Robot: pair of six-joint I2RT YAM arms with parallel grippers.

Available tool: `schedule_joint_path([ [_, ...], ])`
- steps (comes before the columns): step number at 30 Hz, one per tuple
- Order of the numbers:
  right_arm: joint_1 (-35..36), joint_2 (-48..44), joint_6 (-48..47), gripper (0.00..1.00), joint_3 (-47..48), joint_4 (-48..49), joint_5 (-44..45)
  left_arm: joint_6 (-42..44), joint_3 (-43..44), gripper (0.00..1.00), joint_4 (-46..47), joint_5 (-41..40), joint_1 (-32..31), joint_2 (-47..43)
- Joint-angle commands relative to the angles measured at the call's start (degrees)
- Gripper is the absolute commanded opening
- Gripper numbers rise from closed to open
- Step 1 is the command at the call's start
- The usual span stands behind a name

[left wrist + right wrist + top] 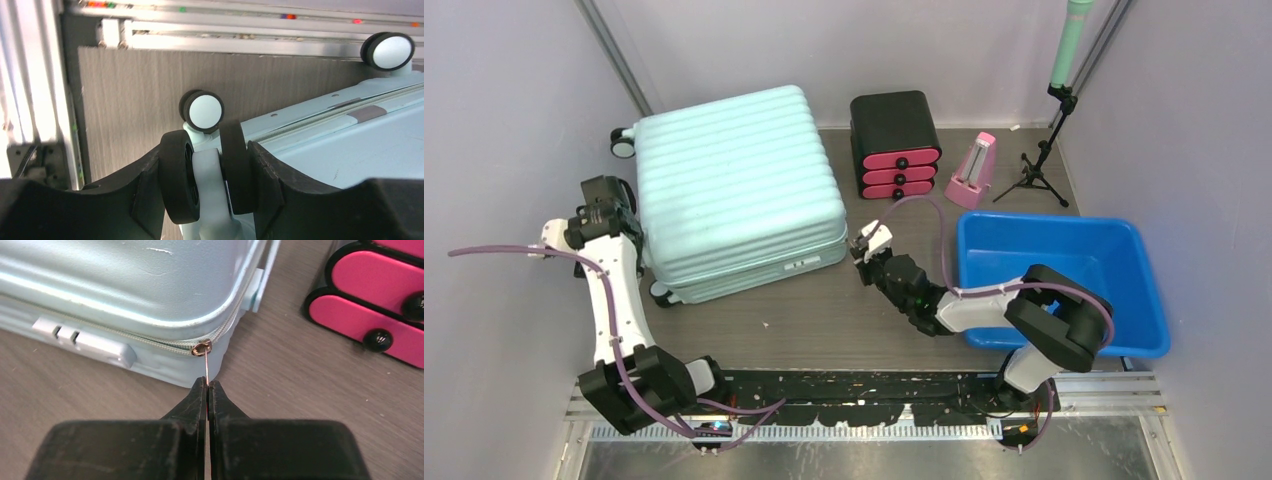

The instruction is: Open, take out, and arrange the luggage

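Your right gripper (207,385) has its black fingers pinched fully together on the thin metal zip pull (206,367). The pull hangs from the slider (201,347) at a rounded corner of the suitcase (734,190). Your left gripper (206,152) stands parted just as wide as a twin caster wheel (177,185) on the suitcase's left side, its fingers (150,190) pressed against both tyres. You will find the pale mint suitcase lying flat on the table (824,320), back left, ribbed shell up, lid down. To its right stand a black box with pink drawers (894,140) and, nearer you, a blue tub (1114,250).
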Motion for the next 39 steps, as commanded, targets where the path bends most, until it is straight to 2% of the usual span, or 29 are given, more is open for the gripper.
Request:
schedule_joint_path([
  [1,-0.08,-7.58,-0.65,0.00,-4.81,-4.73,7.74,22.98,3.10,0.00,10.85,-8.13,-2.75,0.53],
  [5,3.59,-9.19,3.00,0.00,-7.35,-4.65,4.60,27.97,3.65,0.00,14.67,-10.61,-2.80,0.56],
  [8,8.12,-9.95,3.44,0.00,-8.93,-3.82,7.53,33.41,4.22,0.00,18.58,-9.83,-2.77,1.38],
  [10,8.64,-10.90,3.30,0.00,-9.87,-3.05,10.23,34.04,5.48,0.00,18.17,-11.36,-2.74,2.93],
  [13,5.51,-10.93,0.53,0.00,-9.91,-2.05,15.72,34.68,6.53,0.00,17.06,-15.34,-2.73,4.71],
  [19,-4.98,-12.67,1.61,0.00,-6.61,-6.45,9.61,36.13,5.86,0.00,18.60,-16.51,-2.81,4.53],
  [24,-7.66,-9.54,0.58,0.00,-2.36,-8.78,4.54,37.37,5.99,0.00,20.06,-14.89,-2.74,4.09],
  [25,-7.67,-8.67,0.80,0.00,-1.42,-9.29,3.26,38.17,6.65,0.03,20.49,-12.45,-2.76,3.99],
  [28,-7.13,-6.94,2.94,0.00,-1.04,-9.42,-0.76,40.16,9.19,0.37,20.38,-5.33,-3.29,3.60],
  [30,-6.47,-6.01,3.19,0.00,-1.33,-7.92,0.18,38.32,9.81,0.62,18.26,-8.83,-4.59,2.52],
  [32,-6.23,-5.72,3.07,0.00,-1.53,-7.54,0.65,31.33,11.22,0.84,13.16,-14.32,-4.75,1.36],
  [35,-5.86,-6.10,3.12,0.00,-1.74,-7.59,0.50,22.37,14.27,0.95,4.81,-13.51,-4.78,-0.21],
  [39,-5.50,-6.24,1.41,0.00,-1.46,-7.68,-0.47,8.44,15.01,0.93,-6.98,-9.06,-4.82,-3.81],
])
